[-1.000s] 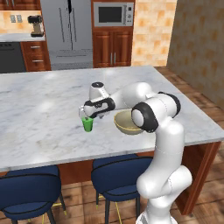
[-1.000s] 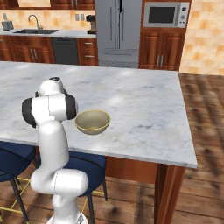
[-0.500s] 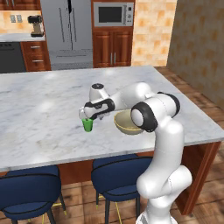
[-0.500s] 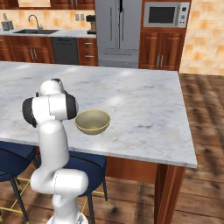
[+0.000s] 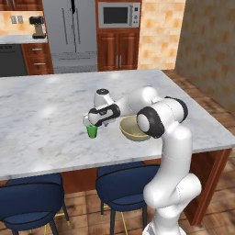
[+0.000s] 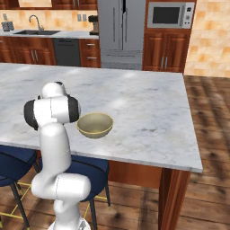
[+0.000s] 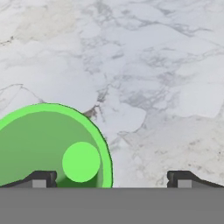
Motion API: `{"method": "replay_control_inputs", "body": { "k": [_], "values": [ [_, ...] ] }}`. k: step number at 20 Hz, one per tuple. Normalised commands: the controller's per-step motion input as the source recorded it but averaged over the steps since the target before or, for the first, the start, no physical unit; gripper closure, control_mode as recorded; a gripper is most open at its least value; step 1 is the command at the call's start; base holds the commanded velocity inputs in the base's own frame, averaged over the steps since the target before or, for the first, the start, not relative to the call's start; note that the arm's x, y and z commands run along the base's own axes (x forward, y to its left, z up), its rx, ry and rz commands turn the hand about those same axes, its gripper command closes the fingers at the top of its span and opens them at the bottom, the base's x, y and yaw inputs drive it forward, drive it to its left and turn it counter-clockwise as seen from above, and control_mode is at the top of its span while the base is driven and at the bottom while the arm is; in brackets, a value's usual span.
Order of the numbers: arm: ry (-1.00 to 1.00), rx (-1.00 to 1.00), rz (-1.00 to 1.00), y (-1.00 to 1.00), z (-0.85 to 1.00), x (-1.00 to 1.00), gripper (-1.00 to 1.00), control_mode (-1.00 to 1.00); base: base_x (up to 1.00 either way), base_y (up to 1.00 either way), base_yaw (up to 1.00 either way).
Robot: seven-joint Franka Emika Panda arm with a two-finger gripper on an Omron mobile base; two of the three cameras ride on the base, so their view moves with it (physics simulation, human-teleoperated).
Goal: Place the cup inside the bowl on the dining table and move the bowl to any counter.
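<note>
Marble dining table spans the foreground, reddish wood base, blue stools tucked under its near edge; wall counter with dark wood cabinets runs behind it beside a steel fridge and microwave; white arm reaches out low over the tabletop; tan bowl sits upright on the table near the near edge, just beside the arm's elbow; gripper hangs directly over the green cup, jaws spread wide and released, gripping nothing; in the hand view the cup stands upright, off to the left side, one fingertip at its rim, the other fingertip over bare marble; cup stands just left of the bowl, not touching it.
</note>
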Motion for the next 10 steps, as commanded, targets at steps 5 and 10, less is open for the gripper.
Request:
{"method": "replay_control_inputs", "body": {
  "k": [5, 10],
  "values": [
    [0.0, 0.0, 0.0, 0.0, 0.0, 0.0, -1.0, -1.0, 0.0, 0.0, 0.0],
    [0.0, 0.0, 0.0, 0.0, 0.0, 0.0, 1.0, -1.0, 0.0, 0.0, 0.0]
  ]
}}
